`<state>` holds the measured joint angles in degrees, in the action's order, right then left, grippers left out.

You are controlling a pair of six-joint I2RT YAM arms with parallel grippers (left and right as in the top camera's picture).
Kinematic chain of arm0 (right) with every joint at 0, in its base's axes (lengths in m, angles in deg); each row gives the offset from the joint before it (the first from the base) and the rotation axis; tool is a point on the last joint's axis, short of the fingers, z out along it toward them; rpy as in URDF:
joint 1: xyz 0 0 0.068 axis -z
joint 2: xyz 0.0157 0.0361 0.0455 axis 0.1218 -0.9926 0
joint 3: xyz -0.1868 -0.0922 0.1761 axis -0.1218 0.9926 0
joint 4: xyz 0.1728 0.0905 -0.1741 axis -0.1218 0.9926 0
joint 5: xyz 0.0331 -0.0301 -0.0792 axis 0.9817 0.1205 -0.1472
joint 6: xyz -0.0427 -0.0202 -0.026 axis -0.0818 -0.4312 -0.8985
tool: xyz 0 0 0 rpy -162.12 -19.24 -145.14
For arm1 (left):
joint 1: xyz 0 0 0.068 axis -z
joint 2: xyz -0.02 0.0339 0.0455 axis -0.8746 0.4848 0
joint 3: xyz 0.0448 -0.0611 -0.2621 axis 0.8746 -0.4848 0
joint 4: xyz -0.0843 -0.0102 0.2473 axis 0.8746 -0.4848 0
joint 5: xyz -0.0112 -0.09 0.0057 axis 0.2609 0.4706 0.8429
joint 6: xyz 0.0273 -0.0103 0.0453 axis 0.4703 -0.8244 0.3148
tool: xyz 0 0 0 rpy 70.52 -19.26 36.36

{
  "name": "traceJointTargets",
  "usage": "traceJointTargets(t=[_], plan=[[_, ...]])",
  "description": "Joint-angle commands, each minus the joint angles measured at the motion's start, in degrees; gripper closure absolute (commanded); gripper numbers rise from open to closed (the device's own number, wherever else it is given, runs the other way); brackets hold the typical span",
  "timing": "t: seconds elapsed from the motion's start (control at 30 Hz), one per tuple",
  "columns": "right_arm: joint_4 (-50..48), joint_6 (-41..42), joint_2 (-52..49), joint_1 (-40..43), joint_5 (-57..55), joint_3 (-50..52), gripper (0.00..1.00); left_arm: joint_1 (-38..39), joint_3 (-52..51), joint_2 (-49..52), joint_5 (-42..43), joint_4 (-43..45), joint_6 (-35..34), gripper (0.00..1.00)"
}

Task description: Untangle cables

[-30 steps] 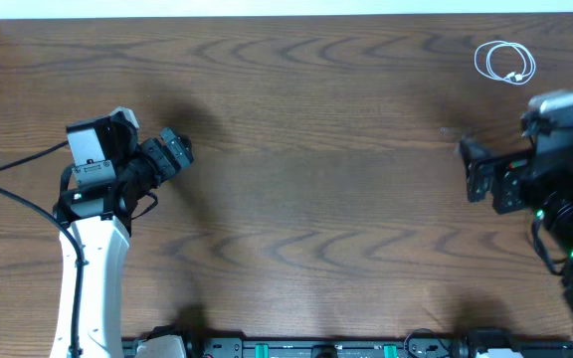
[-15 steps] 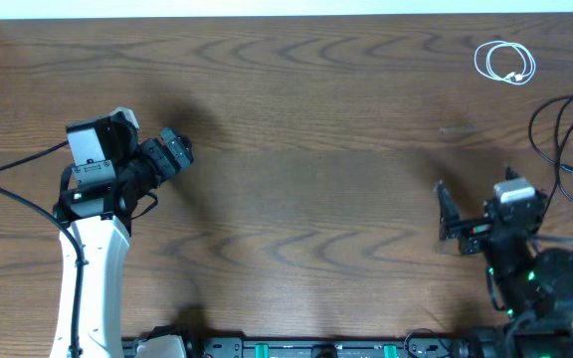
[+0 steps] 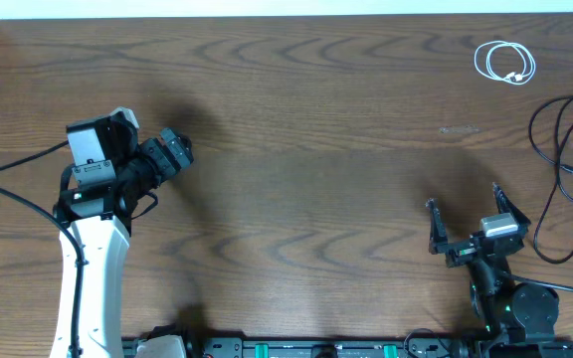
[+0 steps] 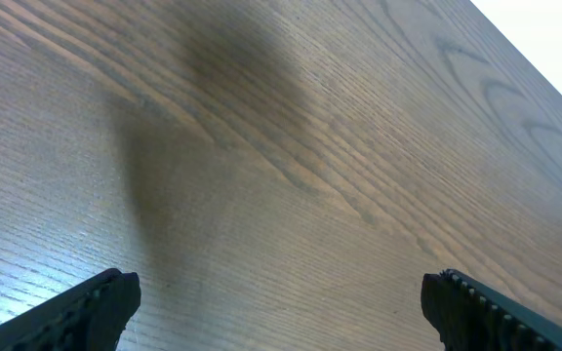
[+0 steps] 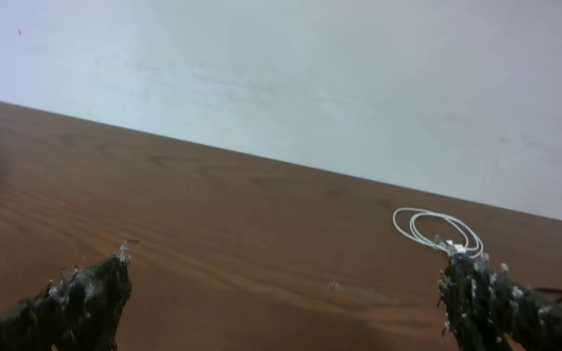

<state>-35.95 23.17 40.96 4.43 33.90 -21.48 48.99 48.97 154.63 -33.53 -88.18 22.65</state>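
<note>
One white cable (image 3: 505, 63), one black cable (image 3: 532, 129), lying apart; left gripper (image 4: 281, 292) and right gripper (image 5: 286, 265) gape empty.

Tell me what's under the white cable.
Only the table shows under the coiled white cable; the black cable lies apart from it. Its thin loops hide hardly anything.

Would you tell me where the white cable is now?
The white cable lies coiled at the far right corner of the table in the overhead view, apart from the black cable nearer the robot.
</note>
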Motion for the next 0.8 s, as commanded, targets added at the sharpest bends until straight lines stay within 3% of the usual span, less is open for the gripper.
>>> traceJointTargets(t=[0.0,0.77], plan=[[-0.22,-0.42,0.59,-0.52,0.15,1.46,0.01,-0.20,1.11,-0.04,0.04,-0.09,0.11,0.03],[-1.55,-0.39,0.59,-0.50,0.17,5.60,0.01,-0.20,1.11,-0.04,0.04,-0.11,0.11,0.03]])
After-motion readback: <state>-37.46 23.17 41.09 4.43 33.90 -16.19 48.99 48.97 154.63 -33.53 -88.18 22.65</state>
